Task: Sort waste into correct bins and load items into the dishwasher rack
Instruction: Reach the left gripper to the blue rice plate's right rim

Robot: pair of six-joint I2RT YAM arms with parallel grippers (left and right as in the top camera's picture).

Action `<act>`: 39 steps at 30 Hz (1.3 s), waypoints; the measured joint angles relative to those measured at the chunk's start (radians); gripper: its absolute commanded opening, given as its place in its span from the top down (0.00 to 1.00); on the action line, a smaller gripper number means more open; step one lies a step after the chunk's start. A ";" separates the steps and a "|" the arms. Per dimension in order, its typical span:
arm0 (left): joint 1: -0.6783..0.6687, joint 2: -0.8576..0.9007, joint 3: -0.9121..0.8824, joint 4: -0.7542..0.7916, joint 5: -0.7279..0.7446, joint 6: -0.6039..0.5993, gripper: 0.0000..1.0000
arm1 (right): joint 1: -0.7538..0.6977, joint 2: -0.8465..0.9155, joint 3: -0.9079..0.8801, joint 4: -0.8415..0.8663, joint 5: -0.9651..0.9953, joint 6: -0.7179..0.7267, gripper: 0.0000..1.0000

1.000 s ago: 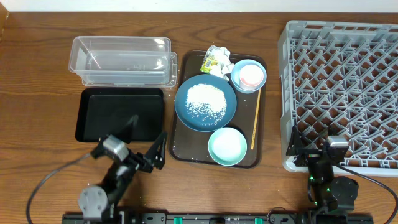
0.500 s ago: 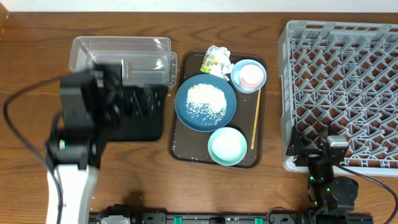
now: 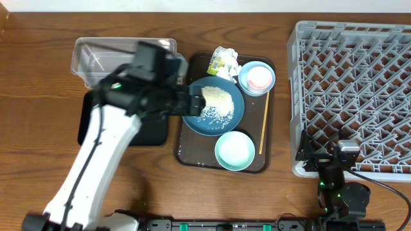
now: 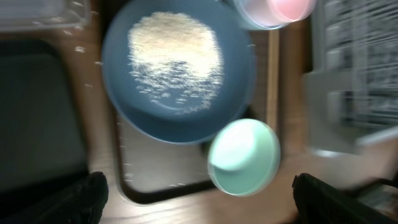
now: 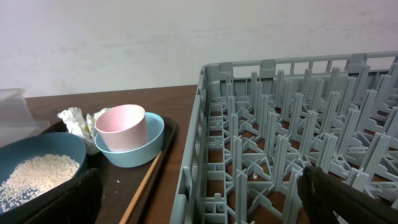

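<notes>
The dark-blue plate [image 3: 221, 122] with the rice heap [image 3: 217, 101] sits on the brown tray. The wrapper [image 3: 223, 62] lies behind it. The pink cup [image 3: 259, 77] stands in a pale blue bowl [image 3: 246, 69]. The mint bowl [image 3: 234, 151] is at the tray's front. The wooden stick [image 3: 263, 125] lies along the tray's right side. My left gripper [image 3: 191, 101] is open above the plate's left edge; its view shows the plate [image 4: 180, 106], rice [image 4: 174, 50] and mint bowl [image 4: 244, 157], blurred. My right gripper [image 3: 318, 151] is open at the rack's [image 3: 353, 83] front left corner.
The clear tub [image 3: 96, 58] and the black tray [image 3: 96, 131] lie left of the brown tray [image 3: 186, 154], partly hidden under my left arm. The right wrist view shows the rack [image 5: 292, 137], the cup [image 5: 121, 127] and the stick [image 5: 143, 186].
My left arm has swung from the table's front edge up over the black tray and right to the plate's left edge. The right arm has not moved.
</notes>
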 measured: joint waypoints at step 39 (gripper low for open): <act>-0.393 0.464 0.017 0.435 -0.421 0.017 0.17 | 0.000 0.000 0.000 0.000 0.000 0.000 0.01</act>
